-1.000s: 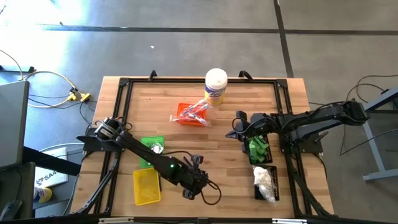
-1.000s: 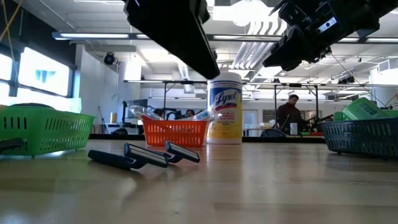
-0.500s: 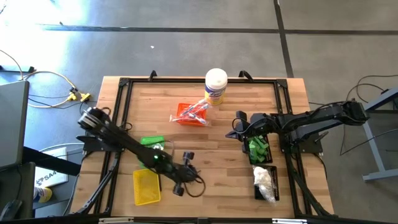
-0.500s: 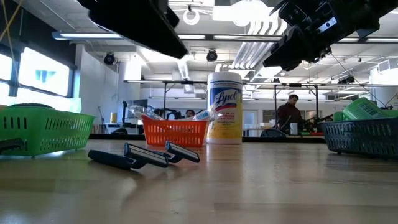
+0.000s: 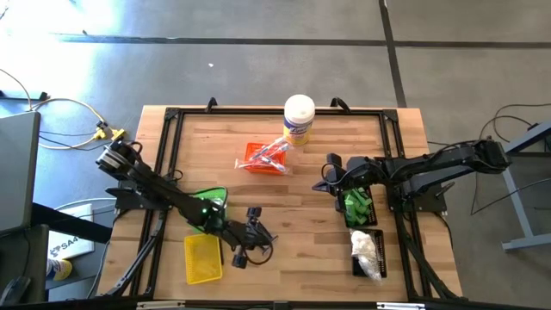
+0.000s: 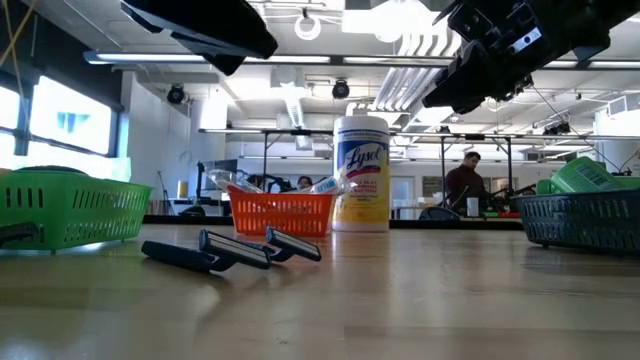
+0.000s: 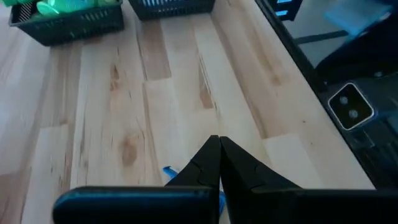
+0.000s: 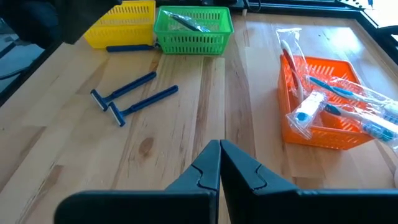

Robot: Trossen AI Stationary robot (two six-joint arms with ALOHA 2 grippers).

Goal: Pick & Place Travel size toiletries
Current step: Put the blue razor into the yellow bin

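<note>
Hovering low over the near middle of the desk (image 5: pixel 284 211), the left claw (image 5: pixel 250 234) has its fingers pressed together with nothing between them, as its own wrist view shows. Just under its tip in that view lies a bit of blue (image 7: pixel 169 170), probably part of one of the razors, though too little shows to be sure. Two blue razors (image 8: pixel 134 96) lie side by side on the bare wood near the yellow tray (image 5: pixel 203 257) and the green tray (image 5: pixel 209 200); a third one (image 8: pixel 129 47) rests against the yellow tray's foot. The green tray holds a dark, clear-wrapped item (image 8: pixel 191 23).

The right claw (image 5: pixel 331 174) waits above the desk beside the black tray (image 5: pixel 358 207) of small green bottles (image 5: pixel 356 205), its fingers likewise closed and empty. A bag of white fluffy bits (image 5: pixel 366 248) sits in the next black tray toward the desk's near edge. Clear-wrapped toothbrushes (image 8: pixel 339 106) are piled in the orange tray (image 5: pixel 263 158), which stands just in front of the white canister (image 5: pixel 299 118).
</note>
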